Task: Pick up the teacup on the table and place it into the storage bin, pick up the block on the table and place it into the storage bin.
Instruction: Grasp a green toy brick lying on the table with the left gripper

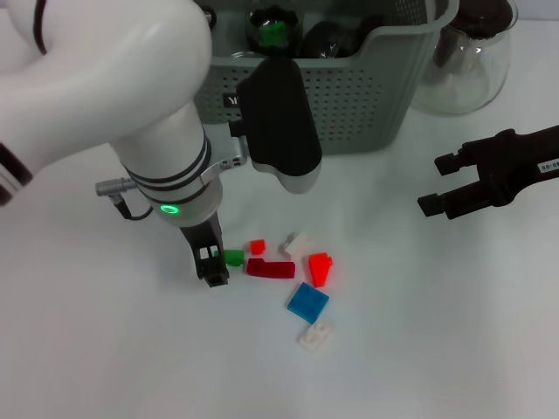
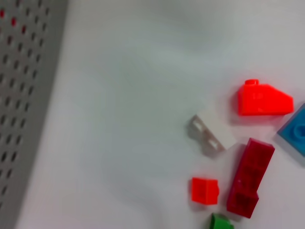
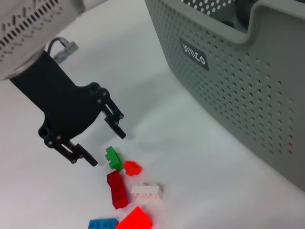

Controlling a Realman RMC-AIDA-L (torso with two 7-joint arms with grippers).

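Observation:
Several small blocks lie together on the white table: a green block (image 1: 233, 257), a small red one (image 1: 256, 247), a dark red one (image 1: 271, 269), a white one (image 1: 300, 244), an orange-red wedge (image 1: 320, 269), a blue one (image 1: 307, 301) and another white one (image 1: 315, 335). My left gripper (image 1: 212, 266) is low over the table, open, with its fingertips right beside the green block (image 3: 113, 157); it also shows in the right wrist view (image 3: 107, 149). The storage bin (image 1: 367, 105) stands behind and holds dark items. No teacup shows on the table. My right gripper (image 1: 439, 183) hovers open and empty at the right.
A clear glass pitcher (image 1: 467, 61) stands to the right of the bin. The bin's perforated wall (image 2: 24, 95) is close to the blocks. My left arm's white body hides the table's far left.

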